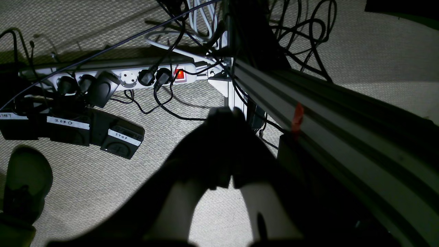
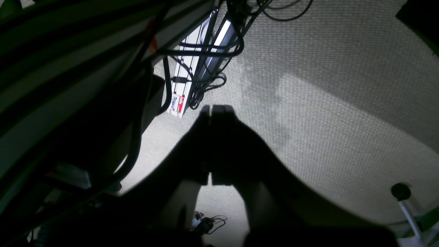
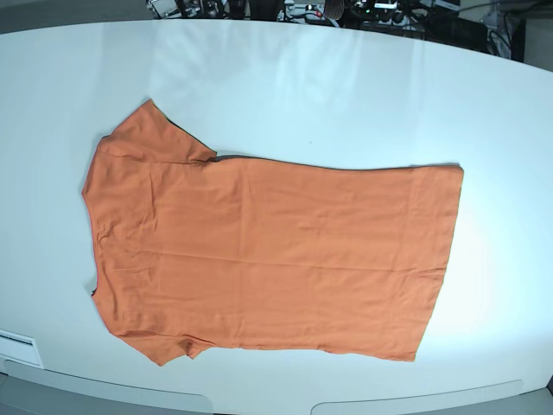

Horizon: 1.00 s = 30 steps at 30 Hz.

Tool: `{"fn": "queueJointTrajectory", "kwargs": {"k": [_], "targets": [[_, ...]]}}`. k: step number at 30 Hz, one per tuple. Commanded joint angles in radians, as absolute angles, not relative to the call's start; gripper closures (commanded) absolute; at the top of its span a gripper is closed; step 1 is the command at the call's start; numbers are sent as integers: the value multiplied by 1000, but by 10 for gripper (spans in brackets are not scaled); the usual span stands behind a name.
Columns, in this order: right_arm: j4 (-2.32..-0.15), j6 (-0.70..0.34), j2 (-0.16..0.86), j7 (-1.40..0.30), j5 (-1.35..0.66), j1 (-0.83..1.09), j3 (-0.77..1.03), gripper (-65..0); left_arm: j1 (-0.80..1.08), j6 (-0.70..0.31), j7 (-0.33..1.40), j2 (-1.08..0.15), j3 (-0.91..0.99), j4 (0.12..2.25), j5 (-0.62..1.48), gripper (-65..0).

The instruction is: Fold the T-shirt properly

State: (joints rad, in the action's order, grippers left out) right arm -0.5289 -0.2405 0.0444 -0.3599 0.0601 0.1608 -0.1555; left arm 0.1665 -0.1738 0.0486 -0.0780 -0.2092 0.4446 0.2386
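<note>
The orange T-shirt (image 3: pixel 276 251) lies spread flat on the white table (image 3: pixel 346 86) in the base view, sleeves to the left and hem to the right. Neither arm shows in the base view. My left gripper (image 1: pixel 229 115) appears only in the left wrist view, a dark silhouette with its jaws together, empty, hanging over the carpeted floor beside the table frame. My right gripper (image 2: pixel 211 109) appears only in the right wrist view, also shut and empty above the floor. The T-shirt is out of both wrist views.
Below the left gripper are a white power strip (image 1: pixel 130 77), black foot pedals labelled START, ZERO and STOP (image 1: pixel 120 139), tangled cables, a shoe (image 1: pixel 25 178) and an aluminium frame rail (image 1: pixel 325 113). The right wrist view shows frame bars (image 2: pixel 192 68) and cables.
</note>
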Motion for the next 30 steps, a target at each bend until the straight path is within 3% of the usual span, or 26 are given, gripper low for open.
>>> {"fn": "queueJointTrajectory", "kwargs": {"k": [1,30], "targets": [[-553,-247,47,-369,60,149,-157,0,168,-186,41,-81,-209,452,237,0],[-616,-227,47,-419,60,150,-157,0,171,-186,45,-81,-209,452,236,0]]}}
